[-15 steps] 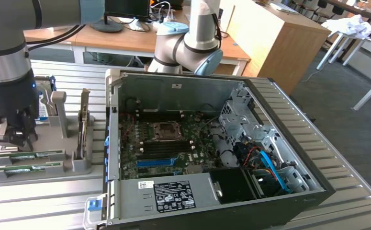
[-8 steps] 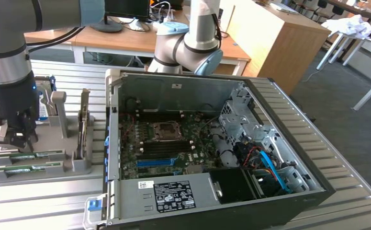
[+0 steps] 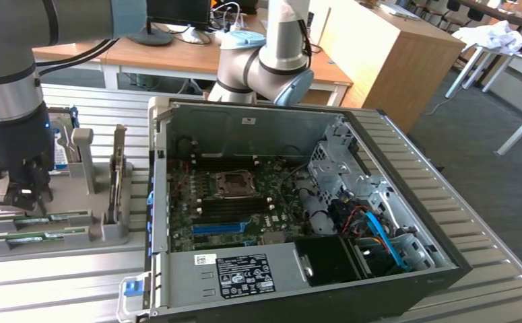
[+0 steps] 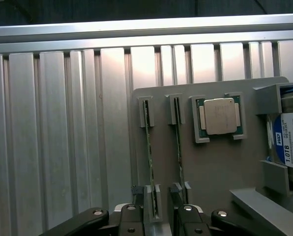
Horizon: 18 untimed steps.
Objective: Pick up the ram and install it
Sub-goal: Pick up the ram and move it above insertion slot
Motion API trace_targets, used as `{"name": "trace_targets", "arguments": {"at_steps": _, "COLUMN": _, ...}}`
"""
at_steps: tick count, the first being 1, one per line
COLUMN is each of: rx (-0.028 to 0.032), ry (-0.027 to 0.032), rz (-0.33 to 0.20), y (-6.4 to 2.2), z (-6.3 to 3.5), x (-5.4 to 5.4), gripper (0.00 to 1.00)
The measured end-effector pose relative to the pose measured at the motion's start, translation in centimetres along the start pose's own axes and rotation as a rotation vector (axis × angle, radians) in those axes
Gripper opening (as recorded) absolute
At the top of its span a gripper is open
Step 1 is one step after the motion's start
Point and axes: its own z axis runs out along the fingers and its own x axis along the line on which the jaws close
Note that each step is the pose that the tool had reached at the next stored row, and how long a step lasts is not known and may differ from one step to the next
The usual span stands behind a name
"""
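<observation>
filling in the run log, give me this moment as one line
end effector: open, above ram | ram: in grey holder, not lifted | pc case: open

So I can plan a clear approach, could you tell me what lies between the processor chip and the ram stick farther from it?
In the wrist view, the second ram stick stands between the processor chip and the farther ram stick.
</observation>
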Motion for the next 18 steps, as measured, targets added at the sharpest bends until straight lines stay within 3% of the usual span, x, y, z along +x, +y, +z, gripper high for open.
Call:
{"name": "trace_targets", "arguments": {"at_steps": 7, "rx": 0.0001, "ry": 0.0000, "rz": 0.000, "y": -0.01, "z": 0.19, "x": 0.0, "gripper": 0.33}}
{"name": "trace_targets", "arguments": {"at_steps": 18, "rx": 0.0004, "ry": -0.0001, "rz": 0.000, "y": -0.04, "z": 1.31, "x": 0.0, "gripper": 0.33}}
